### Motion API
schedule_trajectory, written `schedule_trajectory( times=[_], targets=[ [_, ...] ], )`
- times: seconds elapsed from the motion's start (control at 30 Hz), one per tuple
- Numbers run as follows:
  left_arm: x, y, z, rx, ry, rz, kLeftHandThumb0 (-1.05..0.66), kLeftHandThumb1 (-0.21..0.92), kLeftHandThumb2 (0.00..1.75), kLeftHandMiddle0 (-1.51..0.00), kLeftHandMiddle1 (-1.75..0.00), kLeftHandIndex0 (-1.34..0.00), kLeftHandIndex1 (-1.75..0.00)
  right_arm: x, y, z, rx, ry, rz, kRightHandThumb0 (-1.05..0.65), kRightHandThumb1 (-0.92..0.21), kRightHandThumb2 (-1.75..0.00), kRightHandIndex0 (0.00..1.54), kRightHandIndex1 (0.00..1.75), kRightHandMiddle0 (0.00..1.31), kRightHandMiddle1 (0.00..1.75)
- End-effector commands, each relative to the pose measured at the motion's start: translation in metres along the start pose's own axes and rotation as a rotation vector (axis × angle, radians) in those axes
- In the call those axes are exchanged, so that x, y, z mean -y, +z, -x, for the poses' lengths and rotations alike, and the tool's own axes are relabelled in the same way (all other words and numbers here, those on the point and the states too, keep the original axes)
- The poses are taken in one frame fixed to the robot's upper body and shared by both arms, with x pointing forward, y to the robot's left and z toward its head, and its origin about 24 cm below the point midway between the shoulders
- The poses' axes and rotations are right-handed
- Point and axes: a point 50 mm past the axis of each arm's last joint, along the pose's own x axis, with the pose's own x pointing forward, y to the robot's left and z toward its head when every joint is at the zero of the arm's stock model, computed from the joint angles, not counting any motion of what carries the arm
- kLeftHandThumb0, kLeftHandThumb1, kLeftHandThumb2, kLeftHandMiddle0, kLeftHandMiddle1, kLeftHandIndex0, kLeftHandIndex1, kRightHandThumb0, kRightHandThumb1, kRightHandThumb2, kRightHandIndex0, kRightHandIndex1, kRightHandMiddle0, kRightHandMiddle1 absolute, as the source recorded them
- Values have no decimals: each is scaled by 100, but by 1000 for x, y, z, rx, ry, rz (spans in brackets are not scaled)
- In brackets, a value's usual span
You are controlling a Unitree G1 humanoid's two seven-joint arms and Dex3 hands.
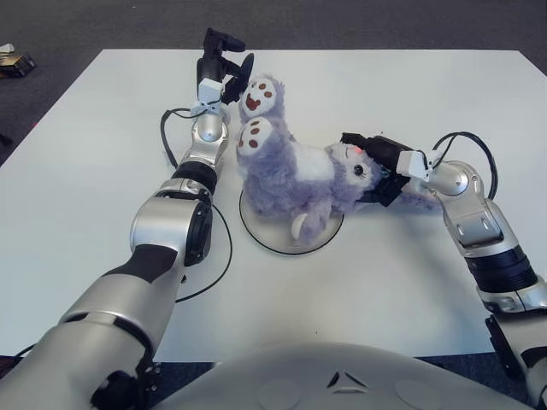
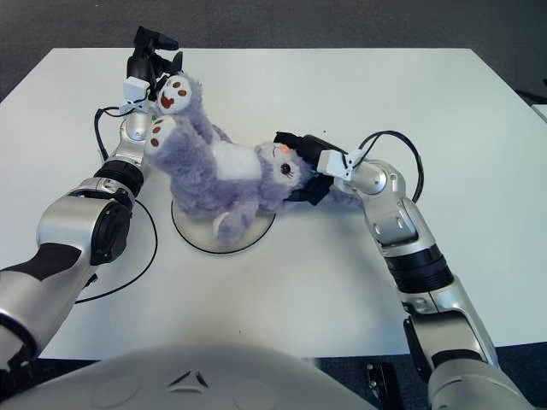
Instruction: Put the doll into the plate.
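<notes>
1. The left robot hand is at the doll's raised feet, fingers curled beside the upper paw; whether it truly grips the foot I cannot tell
2. The doll lies on its back, its rump over the plate, head off the rim to the right; it is a lilac plush with a white belly and brown paw pads
3. It looks light, soft and floppy, so a limb or the head should give the best hold, though fur may slip
4. The right robot hand is closed around the head, on the white counter
</notes>
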Motion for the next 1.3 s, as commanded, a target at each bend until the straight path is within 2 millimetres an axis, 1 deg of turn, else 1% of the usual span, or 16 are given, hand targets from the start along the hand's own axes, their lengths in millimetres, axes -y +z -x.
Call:
schedule_trajectory(
  times=[0.0,0.13,0.3,0.37,0.4,0.43,0.47,0.5,0.57,0.87,0.9,0.93,1.0,1.07,1.13,1.27],
  targets=[
    [-2,-2,3,1,4,0,-35,92,43,-46,-175,-29,-166,-5,2,0,-17,43,25,-56,-86,-7,38,133,23,114],
    [-2,-3,3,1,4,0,-35,92,42,-46,-175,-29,-166,-5,3,0,-14,45,29,-59,-87,-2,39,122,22,102],
    [-2,-3,3,1,4,0,-35,92,42,-46,-175,-29,-165,-5,3,0,-14,46,31,-60,-87,-1,39,119,22,99],
    [-2,-3,3,1,3,1,-35,92,42,-46,-175,-29,-165,-5,3,1,-9,45,38,-59,-87,0,39,115,23,100],
    [-2,-3,3,1,3,2,-35,92,42,-46,-175,-29,-165,-5,3,1,-4,43,43,-59,-87,0,40,102,24,98],
    [-2,-3,3,2,2,2,-35,92,42,-46,-175,-29,-165,-5,4,1,-1,41,46,-58,-87,0,41,96,25,96],
    [-1,-3,3,2,2,2,-35,92,42,-46,-175,-29,-165,-5,4,2,2,39,48,-58,-86,0,42,85,26,94],
    [-1,-2,3,2,2,2,-35,92,42,-46,-175,-29,-165,-5,4,2,3,38,48,-58,-86,0,43,79,27,92],
    [-1,-2,3,3,2,3,-35,92,42,-46,-175,-30,-165,-6,4,2,7,36,49,-58,-86,0,43,71,27,90],
    [0,-2,3,3,2,2,-35,92,41,-46,-175,-30,-164,-6,3,2,24,33,35,-57,-85,0,44,65,29,88],
    [0,-2,3,3,1,2,-35,92,41,-46,-175,-30,-164,-7,3,2,33,33,24,-61,-85,0,40,51,25,71],
    [1,-2,4,2,1,2,-35,92,41,-46,-175,-30,-164,-7,3,2,40,34,16,-62,-85,0,40,44,25,62],
    [1,-2,4,2,1,2,-35,92,41,-46,-175,-30,-164,-7,2,2,44,38,12,-65,-84,0,38,20,25,33],
    [1,-2,4,2,1,2,-35,92,41,-46,-175,-31,-164,-7,2,3,45,40,11,-67,-83,0,34,10,25,20],
    [1,-2,4,2,1,2,-35,92,41,-46,-175,-31,-163,-7,2,3,46,40,11,-68,-83,0,32,4,24,12],
    [1,-2,4,2,1,2,-35,92,40,-46,-175,-31,-163,-7,2,3,47,41,11,-69,-83,0,31,1,24,7]
  ],
)
